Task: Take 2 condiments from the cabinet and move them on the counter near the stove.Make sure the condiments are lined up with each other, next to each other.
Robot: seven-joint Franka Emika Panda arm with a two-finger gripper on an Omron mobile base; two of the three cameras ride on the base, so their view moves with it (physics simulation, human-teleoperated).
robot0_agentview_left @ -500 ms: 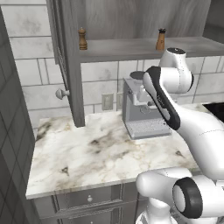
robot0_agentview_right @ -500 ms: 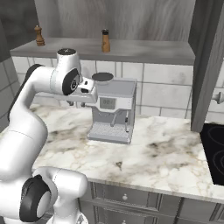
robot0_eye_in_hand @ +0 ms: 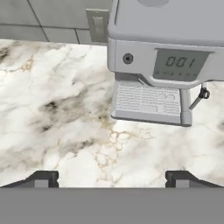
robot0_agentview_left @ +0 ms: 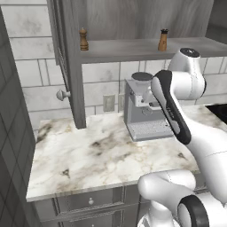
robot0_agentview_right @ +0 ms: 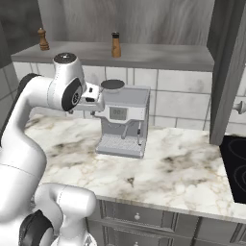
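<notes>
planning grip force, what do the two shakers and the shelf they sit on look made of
Dark shaker and lighter shaker: likely turned wood, smooth brown finish; the lighter one has a black cap. Cabinet shelf: grey wood-grain board, matte, perhaps laminate.

The scene is viewed from behind the arm by two base cameras, looking forward and down. In the left base view the arm is seen at 4 o'clock; in the right base view, at 8 o'clock. The espresso machine [robot0_agentview_left: 144, 106] [robot0_agentview_right: 122, 122], marble surface [robot0_agentview_left: 88, 155] [robot0_agentview_right: 178, 163] and cabinet shelf [robot0_agentview_left: 142, 46] [robot0_agentview_right: 144, 55] are shared. The machine [robot0_eye_in_hand: 164, 57] is faced closely, downward, by the hand view.
</notes>
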